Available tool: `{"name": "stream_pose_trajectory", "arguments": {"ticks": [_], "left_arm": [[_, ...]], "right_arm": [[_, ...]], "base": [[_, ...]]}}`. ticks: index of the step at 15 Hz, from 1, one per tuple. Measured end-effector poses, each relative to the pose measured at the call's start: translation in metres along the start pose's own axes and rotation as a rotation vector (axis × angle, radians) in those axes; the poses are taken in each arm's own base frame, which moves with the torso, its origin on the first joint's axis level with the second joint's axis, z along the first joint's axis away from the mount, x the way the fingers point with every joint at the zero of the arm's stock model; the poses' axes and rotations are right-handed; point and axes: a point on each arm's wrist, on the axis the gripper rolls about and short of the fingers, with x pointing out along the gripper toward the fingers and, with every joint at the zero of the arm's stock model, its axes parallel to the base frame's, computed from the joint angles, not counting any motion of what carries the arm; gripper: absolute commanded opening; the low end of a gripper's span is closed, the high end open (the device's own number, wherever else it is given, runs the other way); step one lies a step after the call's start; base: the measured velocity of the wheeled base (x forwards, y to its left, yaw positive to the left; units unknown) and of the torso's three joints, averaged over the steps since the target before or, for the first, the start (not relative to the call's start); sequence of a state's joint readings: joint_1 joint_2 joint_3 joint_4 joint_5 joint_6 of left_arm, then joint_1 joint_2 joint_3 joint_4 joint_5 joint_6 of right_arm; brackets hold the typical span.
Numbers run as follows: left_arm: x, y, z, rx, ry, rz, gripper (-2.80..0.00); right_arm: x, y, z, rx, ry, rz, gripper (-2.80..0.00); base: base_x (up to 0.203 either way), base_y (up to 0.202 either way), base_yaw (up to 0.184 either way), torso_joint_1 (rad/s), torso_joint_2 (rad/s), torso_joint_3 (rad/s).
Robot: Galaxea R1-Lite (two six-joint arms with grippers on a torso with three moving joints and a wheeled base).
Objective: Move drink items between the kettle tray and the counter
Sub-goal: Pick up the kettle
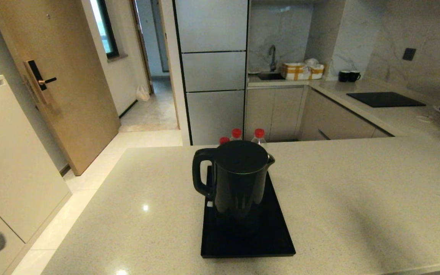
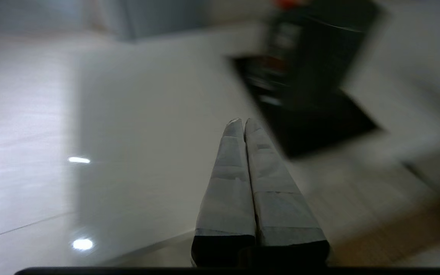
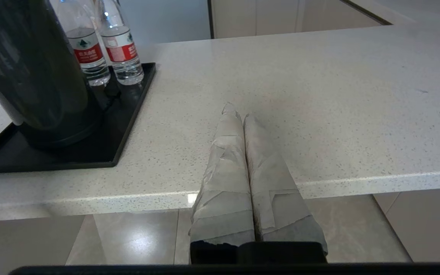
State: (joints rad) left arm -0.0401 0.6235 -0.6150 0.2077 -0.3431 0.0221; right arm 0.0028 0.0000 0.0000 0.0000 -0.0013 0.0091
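Left gripper (image 2: 241, 121) and right gripper (image 3: 237, 110) both pressed together, empty, off the tabletop (image 1: 357, 183); right wrist view shows bottles (image 3: 122, 49) standing on tray (image 3: 128, 114) behind kettle (image 1: 239, 179).

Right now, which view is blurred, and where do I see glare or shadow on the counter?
Left wrist view: smeared blur over the kettle and tray; only the left tool is sharp. Head view: two lamp glare spots on the counter, and a broad soft shadow on its right part. Right wrist view: sharp, bottle labels clear, even light.
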Motion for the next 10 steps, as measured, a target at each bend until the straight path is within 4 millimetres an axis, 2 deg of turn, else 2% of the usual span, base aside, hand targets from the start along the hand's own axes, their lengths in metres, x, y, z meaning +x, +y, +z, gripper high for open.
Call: {"name": "stream_pose_trajectory", "arguments": {"ticks": [1, 3, 6, 8, 9, 10], "left_arm": [[0.024, 0.006, 0.012, -0.002, 0.058, -0.107, -2.8], [0.075, 0.016, 0.024, -0.002, 0.157, -0.251, -2.8], [0.153, 0.028, 0.013, -0.011, 0.276, -0.378, -2.8], [0.185, 0.03, 0.001, -0.004, 0.304, -0.428, -2.8], [0.194, 0.031, -0.005, -0.003, 0.311, -0.43, 0.0], [0.207, 0.033, -0.014, -0.004, 0.323, -0.424, 0.0]], "right_arm": [[0.0, 0.0, 0.0, 0.0, -0.001, 0.0, -2.8], [0.0, 0.0, 0.0, 0.0, 0.0, 0.0, -2.8], [0.0, 0.0, 0.0, 0.0, 0.0, 0.0, -2.8], [0.0, 0.0, 0.0, 0.0, 0.0, 0.0, -2.8], [0.0, 0.0, 0.0, 0.0, 0.0, 0.0, -2.8], [0.0, 0.0, 0.0, 0.0, -0.001, 0.0, -2.8]], "base": [[0.0, 0.0, 0.0, 0.0, 0.0, 0.0], [0.0, 0.0, 0.0, 0.0, 0.0, 0.0], [0.0, 0.0, 0.0, 0.0, 0.0, 0.0], [0.0, 0.0, 0.0, 0.0, 0.0, 0.0], [0.0, 0.0, 0.0, 0.0, 0.0, 0.0], [0.0, 0.0, 0.0, 0.0, 0.0, 0.0]]}}
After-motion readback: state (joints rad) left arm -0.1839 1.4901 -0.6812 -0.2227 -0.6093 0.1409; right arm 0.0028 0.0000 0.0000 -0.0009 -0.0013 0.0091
